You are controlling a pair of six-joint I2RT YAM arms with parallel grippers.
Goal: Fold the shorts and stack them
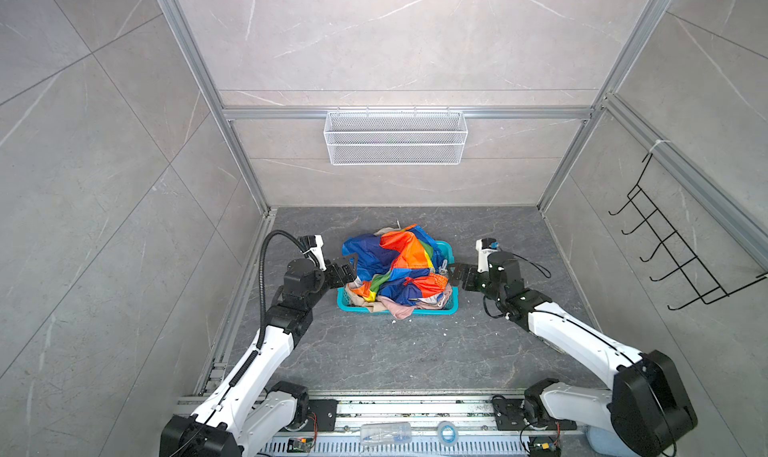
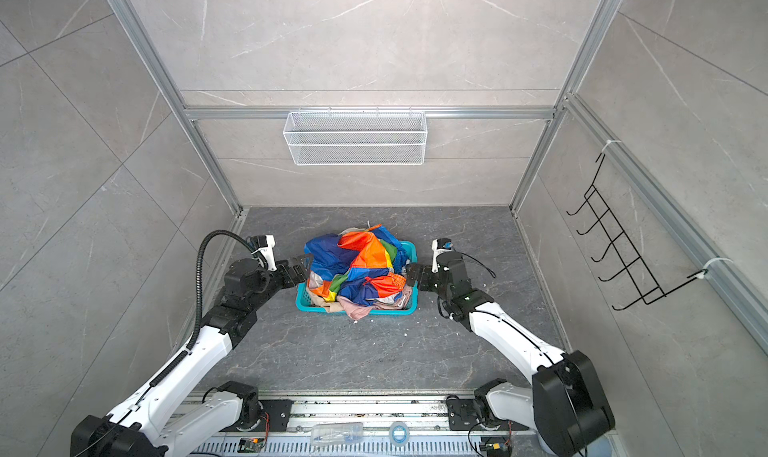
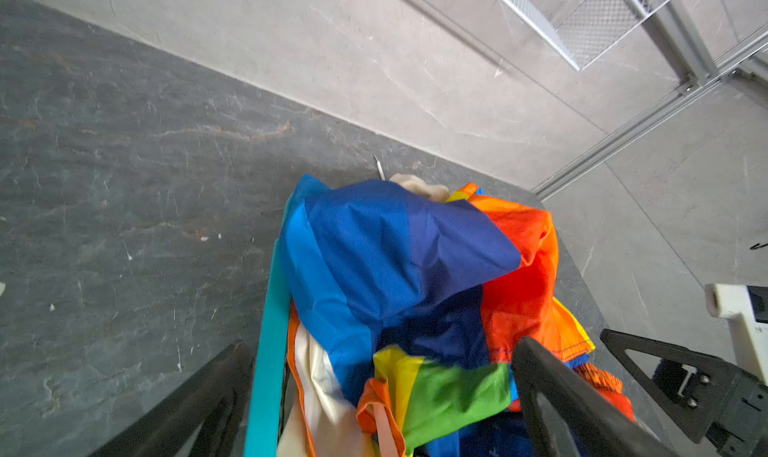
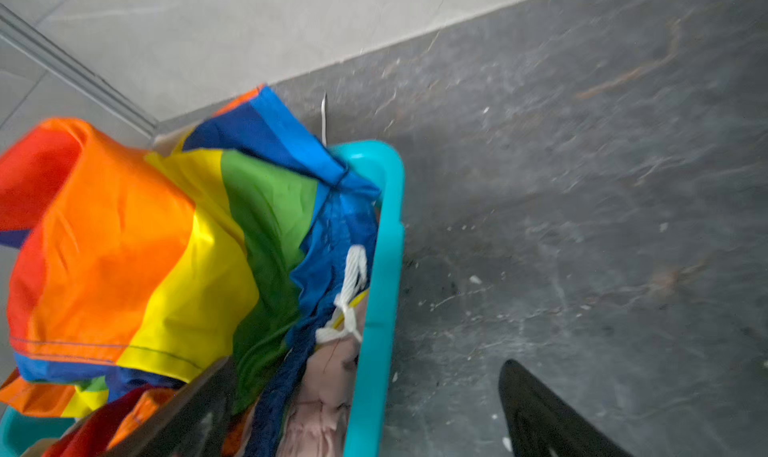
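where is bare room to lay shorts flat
Widest: dark grey stone tabletop between metal base rail and teal plastic basket. Narrower strip behind the basket. Crowded: basket's sides, where left gripper and right gripper sit.

Dark veined tabletop carrying a teal basket, each side rim between one arm's jaws; white specks alongside.

Shorts lie heaped in the basket on the table, one apparently draped over its near rim.
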